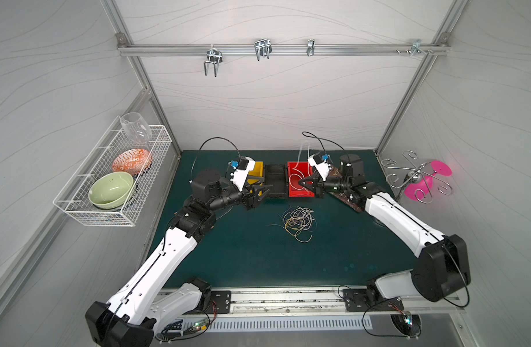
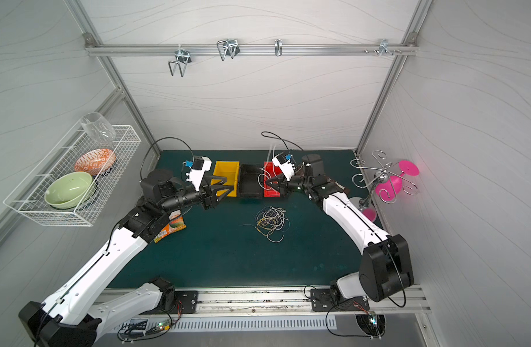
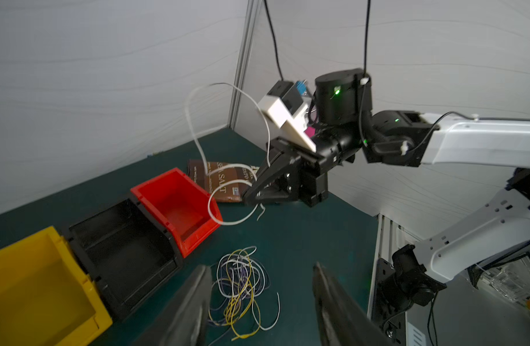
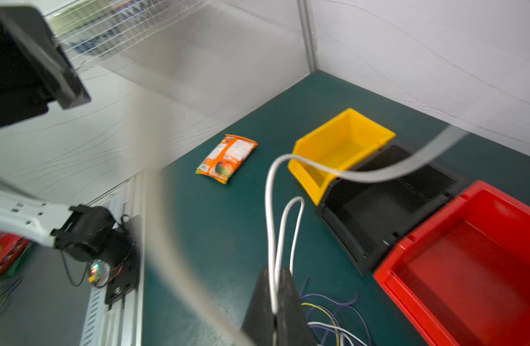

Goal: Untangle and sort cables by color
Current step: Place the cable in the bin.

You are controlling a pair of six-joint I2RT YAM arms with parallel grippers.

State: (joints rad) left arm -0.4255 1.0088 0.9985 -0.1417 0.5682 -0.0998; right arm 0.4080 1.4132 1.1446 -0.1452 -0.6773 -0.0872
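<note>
Yellow bin (image 1: 257, 168) half hidden behind left gripper (image 1: 267, 183) in a top view. Brown bag (image 1: 346, 200) mostly under right arm (image 1: 393, 216). Snack bag (image 2: 174, 226) part-covered by left arm (image 2: 123, 246). Right wrist view: white cable (image 4: 269, 215) blurred near lens; red bin (image 4: 467, 269) cut by edge. Left wrist view: fingers (image 3: 191, 305) blurred, cut by edge.

In the left wrist view, the words "SEA SALT" are printed in pale capitals on the brown packet (image 3: 227, 184) lying on the bench (image 3: 287, 239), and are partly crossed by a white cable (image 3: 232, 223). The smaller print around them is too blurred to be read. Nothing can be read on the orange snack packet (image 4: 227, 157).
</note>
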